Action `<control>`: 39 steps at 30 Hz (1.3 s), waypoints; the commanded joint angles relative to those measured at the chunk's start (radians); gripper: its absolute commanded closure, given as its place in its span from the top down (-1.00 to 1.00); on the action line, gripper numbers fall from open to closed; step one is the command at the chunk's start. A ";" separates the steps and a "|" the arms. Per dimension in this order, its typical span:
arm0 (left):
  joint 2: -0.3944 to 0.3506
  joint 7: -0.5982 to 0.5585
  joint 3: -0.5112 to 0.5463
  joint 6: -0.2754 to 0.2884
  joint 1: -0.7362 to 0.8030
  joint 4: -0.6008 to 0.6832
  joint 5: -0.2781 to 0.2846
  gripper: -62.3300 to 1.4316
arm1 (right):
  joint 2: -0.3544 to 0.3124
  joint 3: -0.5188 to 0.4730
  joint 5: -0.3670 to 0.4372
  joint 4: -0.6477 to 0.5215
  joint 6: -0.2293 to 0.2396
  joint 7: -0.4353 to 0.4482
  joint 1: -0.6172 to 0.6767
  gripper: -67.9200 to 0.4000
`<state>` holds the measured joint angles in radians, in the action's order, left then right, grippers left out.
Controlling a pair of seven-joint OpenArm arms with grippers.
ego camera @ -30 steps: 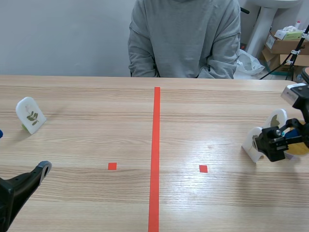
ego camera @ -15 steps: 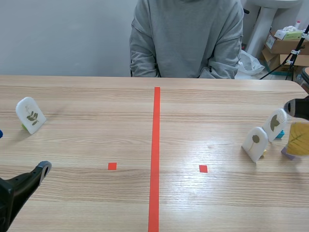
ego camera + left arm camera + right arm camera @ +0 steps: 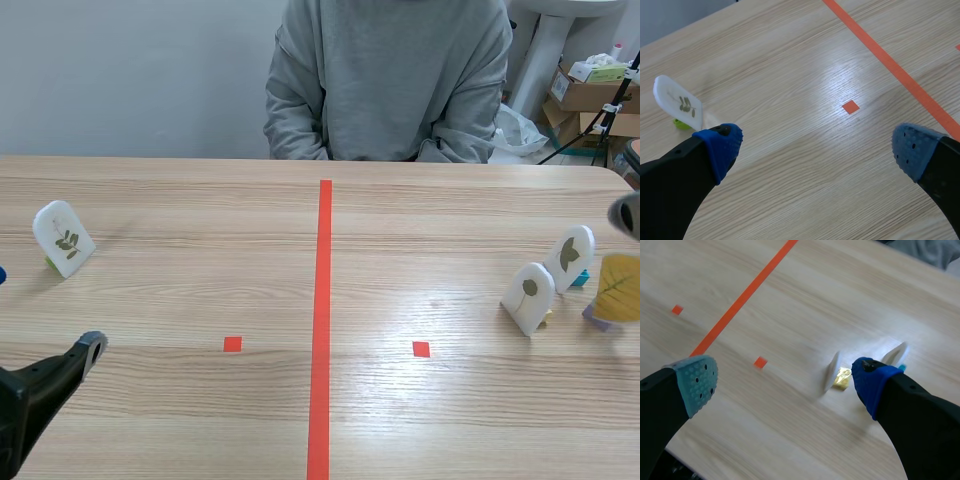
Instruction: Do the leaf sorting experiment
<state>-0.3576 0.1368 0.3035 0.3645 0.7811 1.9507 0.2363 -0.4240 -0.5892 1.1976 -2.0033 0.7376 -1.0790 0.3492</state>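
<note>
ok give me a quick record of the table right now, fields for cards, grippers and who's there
left side: white arched leaf card on a green base, standing alone
right side: white arched card on a yellow base, white arched card on a teal base just beyond it, yellow leaf on a purple base at the edge
left gripper: open, empty
right gripper: open, empty
person: grey sweatshirt, seated at the far side

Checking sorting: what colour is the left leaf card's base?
Lime green base, clearest in left wrist view.

Seemingly four leaf cards (image 3: 63,238) (image 3: 528,297) (image 3: 570,256) (image 3: 620,287); one person (image 3: 385,80).
</note>
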 commanded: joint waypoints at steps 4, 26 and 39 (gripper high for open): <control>-0.006 -0.032 0.002 0.042 -0.003 0.020 0.007 1.00 | 0.017 0.006 0.011 -0.040 0.008 -0.011 0.106 0.61; -0.006 -0.030 0.002 0.102 -0.031 0.020 0.008 1.00 | 0.100 0.006 -0.084 -0.044 0.008 -0.014 0.183 0.61; -0.006 -0.013 0.002 0.102 -0.031 0.020 0.007 1.00 | 0.103 0.006 -0.094 -0.044 0.008 -0.019 0.183 0.61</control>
<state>-0.3580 0.1387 0.3035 0.4660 0.7502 1.9507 0.2359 -0.3210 -0.5869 1.0996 -2.0502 0.7376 -1.1057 0.5411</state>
